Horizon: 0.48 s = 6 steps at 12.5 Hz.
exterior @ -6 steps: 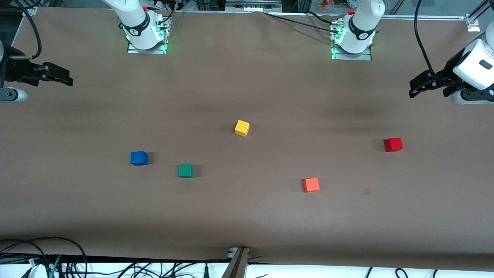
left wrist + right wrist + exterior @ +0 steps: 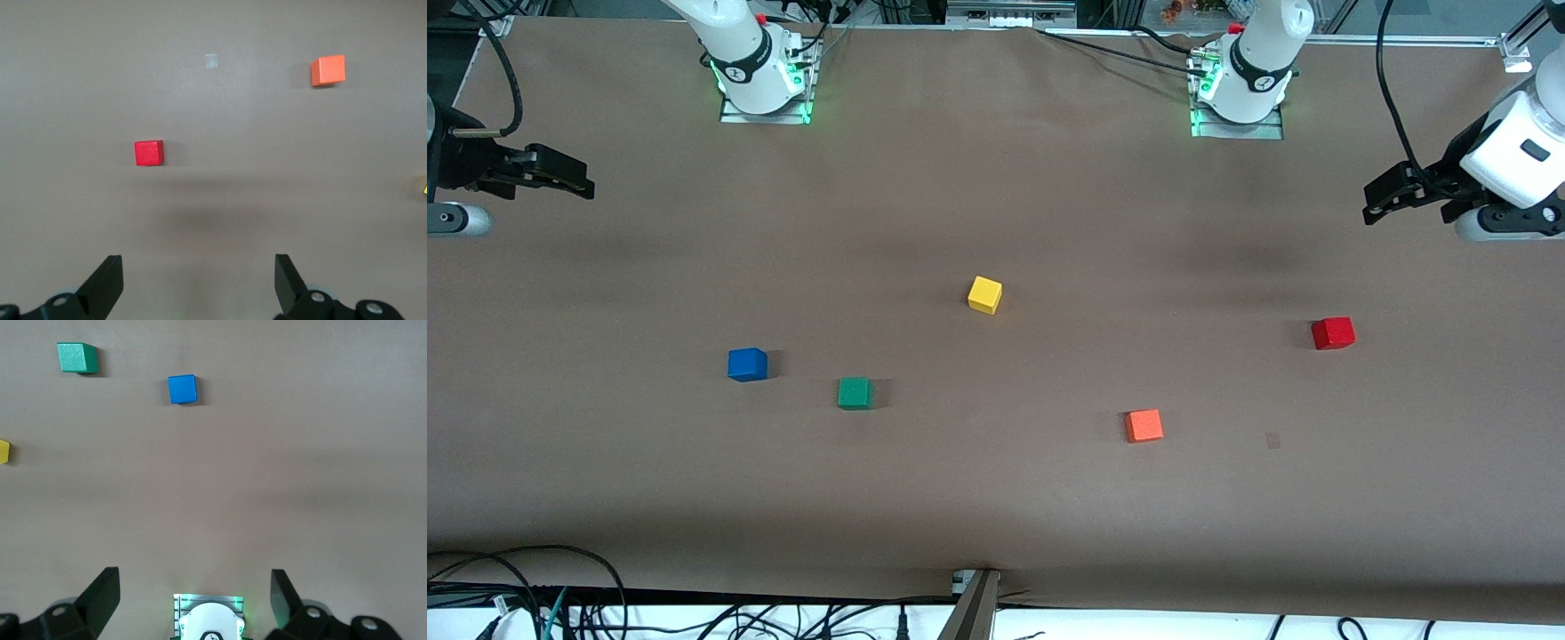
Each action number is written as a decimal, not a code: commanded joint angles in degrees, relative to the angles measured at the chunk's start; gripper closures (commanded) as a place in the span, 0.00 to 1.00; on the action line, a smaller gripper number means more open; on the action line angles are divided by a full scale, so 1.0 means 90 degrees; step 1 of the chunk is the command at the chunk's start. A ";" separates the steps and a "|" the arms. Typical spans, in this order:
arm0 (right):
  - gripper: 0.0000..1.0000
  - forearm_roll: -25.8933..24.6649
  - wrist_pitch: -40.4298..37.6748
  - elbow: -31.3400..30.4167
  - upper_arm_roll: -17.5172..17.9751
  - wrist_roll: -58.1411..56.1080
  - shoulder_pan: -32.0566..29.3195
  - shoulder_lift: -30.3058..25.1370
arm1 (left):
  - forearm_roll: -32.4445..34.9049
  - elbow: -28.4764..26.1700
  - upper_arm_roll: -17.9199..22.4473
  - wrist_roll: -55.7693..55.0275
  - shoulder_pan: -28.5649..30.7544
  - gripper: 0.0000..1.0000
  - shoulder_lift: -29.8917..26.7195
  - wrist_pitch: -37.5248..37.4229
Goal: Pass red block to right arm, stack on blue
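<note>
Brown table [image 2: 996,498] spread wide in front of you, five cubes scattered on it, nothing stacked. Your left gripper [image 2: 1380,200] hangs up in the air at the left arm's end of the table, fingers spread wide and holding nothing. In the left wrist view, the red block [image 2: 149,153] sits on the surface ahead of those parted fingers [image 2: 107,283], well apart from them. From the front, the red block [image 2: 1333,332] rests alone toward the left arm's end, with the orange cube [image 2: 1144,425] nearer the front camera. Your right gripper [image 2: 574,178] waits at the right arm's end, likewise spread and empty. The blue [image 2: 747,364] lies toward that end, the green cube [image 2: 855,392] near it, the yellow cube [image 2: 984,294] mid-table.
</note>
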 commanded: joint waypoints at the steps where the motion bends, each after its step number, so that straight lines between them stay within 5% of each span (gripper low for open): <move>1: 0.00 -0.0073 -0.0025 0.0114 0.0025 -0.0087 -0.0047 0.0029 | -0.0031 -0.0004 0.0028 0.0047 -0.0012 0.00 0.0048 -0.0058; 6: 0.00 -0.0053 -0.0035 0.0114 0.0025 -0.0078 -0.0066 0.0029 | -0.0022 0.0015 0.0076 0.0163 0.0037 0.00 0.0340 -0.0331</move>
